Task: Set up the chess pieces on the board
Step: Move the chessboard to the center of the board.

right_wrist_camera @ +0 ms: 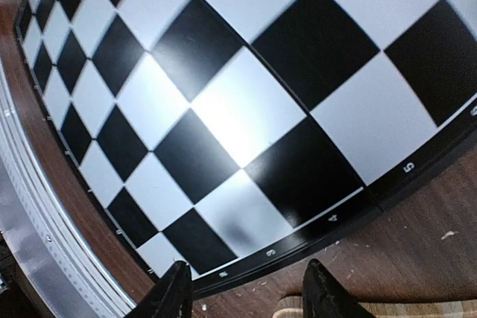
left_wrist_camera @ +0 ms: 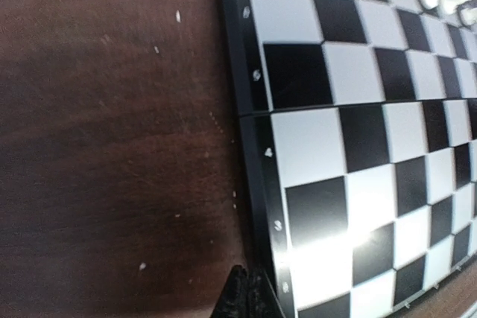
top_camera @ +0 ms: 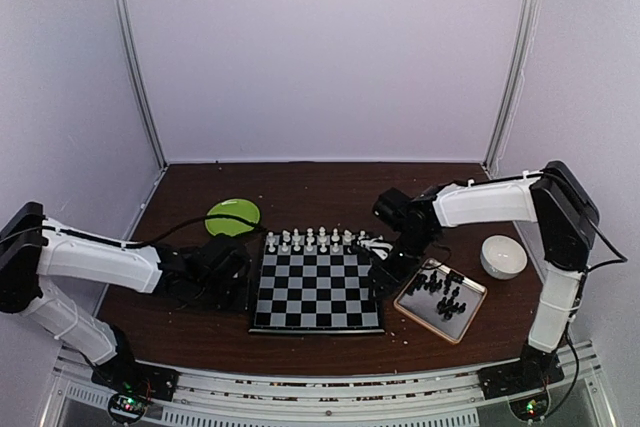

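Right of the board (top_camera: 317, 292), black chess pieces (top_camera: 441, 293) in the tray (top_camera: 471, 317) look light, rigid, tippy: pinch mid-stem; right gripper (right_wrist_camera: 247, 292) wide, empty; left gripper (left_wrist_camera: 240, 297) indeterminate

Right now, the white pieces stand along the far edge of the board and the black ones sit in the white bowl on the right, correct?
Not quite. The black pieces lie in the tan-rimmed tray beside the board, not in the bowl. The white pieces do stand along the far edge. The top view shows it.
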`<act>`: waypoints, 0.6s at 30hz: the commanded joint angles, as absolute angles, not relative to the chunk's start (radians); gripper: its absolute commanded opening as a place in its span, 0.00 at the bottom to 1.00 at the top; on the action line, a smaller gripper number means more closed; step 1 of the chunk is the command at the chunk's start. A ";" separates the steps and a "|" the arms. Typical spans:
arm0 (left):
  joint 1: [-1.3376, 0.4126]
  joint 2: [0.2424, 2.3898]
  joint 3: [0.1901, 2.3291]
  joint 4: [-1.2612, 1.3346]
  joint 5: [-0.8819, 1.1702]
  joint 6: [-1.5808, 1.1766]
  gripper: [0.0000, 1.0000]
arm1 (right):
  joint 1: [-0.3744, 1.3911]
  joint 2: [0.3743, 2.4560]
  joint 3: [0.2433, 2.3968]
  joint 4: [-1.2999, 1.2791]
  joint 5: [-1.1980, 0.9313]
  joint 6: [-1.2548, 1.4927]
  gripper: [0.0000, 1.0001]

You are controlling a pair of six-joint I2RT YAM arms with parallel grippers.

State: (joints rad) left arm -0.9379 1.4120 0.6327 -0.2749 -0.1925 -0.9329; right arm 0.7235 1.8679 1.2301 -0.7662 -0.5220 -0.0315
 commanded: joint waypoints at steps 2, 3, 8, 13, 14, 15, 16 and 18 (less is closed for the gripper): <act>-0.931 1.231 0.744 -0.454 -0.318 -0.817 0.00 | 0.719 1.711 1.260 -0.729 -0.439 -0.065 0.53; -0.919 1.206 0.770 -0.490 -0.327 -0.793 0.00 | 0.714 1.696 1.271 -0.740 -0.422 -0.075 0.53; -0.863 1.124 0.941 -0.594 -0.384 -0.603 0.02 | 0.661 1.643 1.343 -0.833 -0.390 -0.173 0.54; -0.813 1.129 1.107 -0.539 -0.434 -0.346 0.09 | 0.588 1.519 1.334 -0.808 -0.360 -0.246 0.55; -0.810 1.134 1.127 -0.516 -0.441 -0.295 0.15 | 0.569 1.496 1.340 -0.811 -0.360 -0.252 0.55; -0.809 1.140 1.143 -0.502 -0.457 -0.253 0.31 | 0.549 1.471 1.349 -0.813 -0.364 -0.258 0.55; -0.806 1.147 1.169 -0.490 -0.470 -0.221 0.46 | 0.527 1.448 1.354 -0.812 -0.374 -0.263 0.56; -0.794 1.168 1.205 -0.462 -0.485 -0.170 0.68 | 0.482 1.393 1.354 -0.801 -0.377 -0.265 0.56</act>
